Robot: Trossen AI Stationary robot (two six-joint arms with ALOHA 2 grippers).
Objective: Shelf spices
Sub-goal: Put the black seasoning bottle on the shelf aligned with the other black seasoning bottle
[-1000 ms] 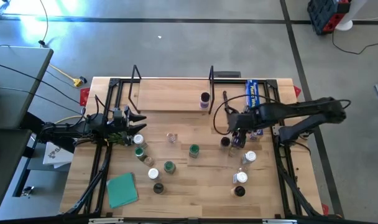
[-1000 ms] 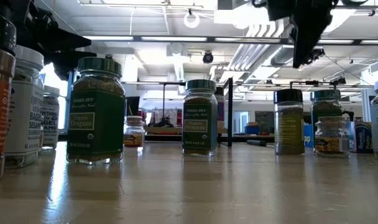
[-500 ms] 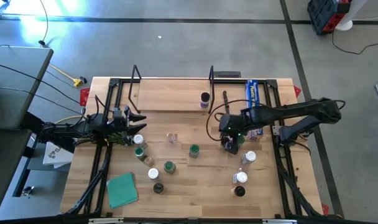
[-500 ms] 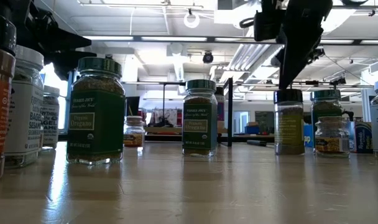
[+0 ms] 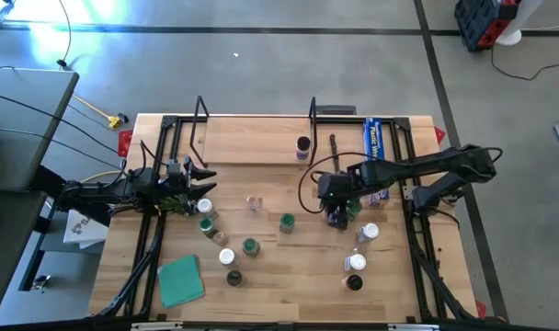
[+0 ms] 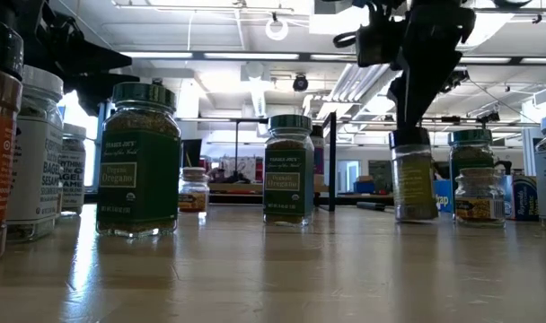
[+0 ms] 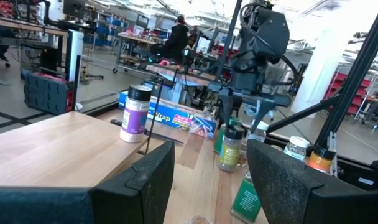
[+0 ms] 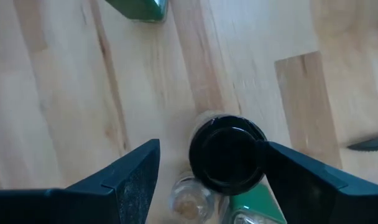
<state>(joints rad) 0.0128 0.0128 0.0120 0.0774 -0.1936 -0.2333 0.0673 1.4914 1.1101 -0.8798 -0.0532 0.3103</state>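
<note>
Spice jars stand scattered on the table. The shelf (image 5: 252, 138), a light board with black wire frames at its ends, carries one dark-lidded jar (image 5: 303, 147) near its right end. My right gripper (image 5: 336, 217) hangs open, pointing steeply down over a black-lidded jar (image 8: 228, 160), with a finger on each side of the lid. A green-lidded jar (image 8: 251, 208) and a clear jar (image 8: 188, 202) stand close beside it. My left gripper (image 5: 206, 179) waits open at the table's left side, pointing level and holding nothing. My right gripper comes at the black-lidded jar from above. One fingertip (image 8: 273, 152) lies right at the lid's edge (image 8: 260, 155); whether it touches, I cannot tell. The other finger (image 8: 139, 165) stands apart from the lid. The jar stands on the table.
A blue wrap box (image 5: 375, 138) lies at the back right beside the shelf. More jars stand at the centre (image 5: 287, 222), the left (image 5: 206, 223) and the near right (image 5: 357, 262). A flat green thing (image 5: 181, 280) lies near the front left.
My right gripper has moved toward the table's left and near edges and come down, tipping more steeply downward, until its fingers stand around the black-lidded jar's lid.
</note>
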